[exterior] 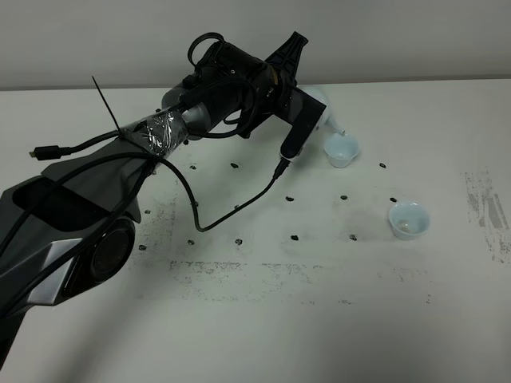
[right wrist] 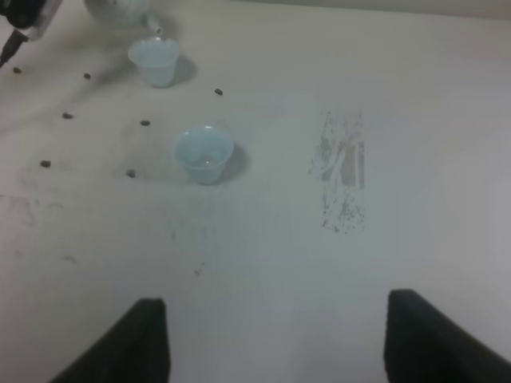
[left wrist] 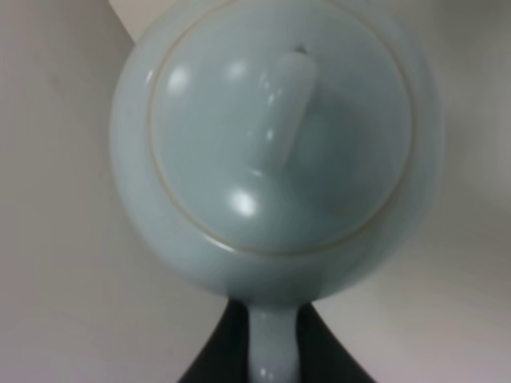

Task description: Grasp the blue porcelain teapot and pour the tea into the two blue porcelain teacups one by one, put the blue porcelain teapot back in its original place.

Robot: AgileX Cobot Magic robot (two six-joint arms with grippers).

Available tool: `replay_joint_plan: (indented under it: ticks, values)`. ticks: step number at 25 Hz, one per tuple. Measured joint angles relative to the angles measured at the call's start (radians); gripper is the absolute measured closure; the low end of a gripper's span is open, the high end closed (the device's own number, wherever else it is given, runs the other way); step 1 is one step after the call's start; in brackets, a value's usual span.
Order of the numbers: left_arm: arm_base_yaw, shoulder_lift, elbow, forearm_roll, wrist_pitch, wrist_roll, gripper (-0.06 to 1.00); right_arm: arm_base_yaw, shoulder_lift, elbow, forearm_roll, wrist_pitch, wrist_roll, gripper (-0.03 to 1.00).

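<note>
The left claw (left wrist: pixel 270 363) is clamped narrow on the loop handle (left wrist: pixel 270 331) of the teapot (left wrist: pixel 136 175), whose domed lid (left wrist: pixel 343 159) fills the wrist picture. In the high view the teapot sits upper right of centre, mostly hidden behind the arm, with its spout (exterior: pixel 337 125) just above the far cup (exterior: pixel 342 150). The near cup (exterior: pixel 409 220) stands apart, lower right. The right claw (right wrist: pixel 291 343) hangs wide and empty over the bare table (exterior: pixel 239 335), well away from both cups. Whether tea is running cannot be told. The pour into the far cup looks like the step in hand. The lid appears to rest loose, so a steeper tilt could let it slide off onto the cup. The spout is close enough to the rim that a small sideways drift could tip the light cup or send tea onto the table. A thin glazed handle may also twist in so narrow a grip. No brand, label or writing can be read anywhere; only dark specks (exterior: pixel 235 166) and scuffs mark the table.
</note>
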Motion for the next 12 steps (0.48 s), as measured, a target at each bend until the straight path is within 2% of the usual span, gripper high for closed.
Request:
replay_joint_plan:
  ticks: [12]
  values:
    - [0.002,0.000,0.000,0.011,-0.041,0.093,0.91,0.000,0.000,0.000,0.000,0.000,0.000,0.38]
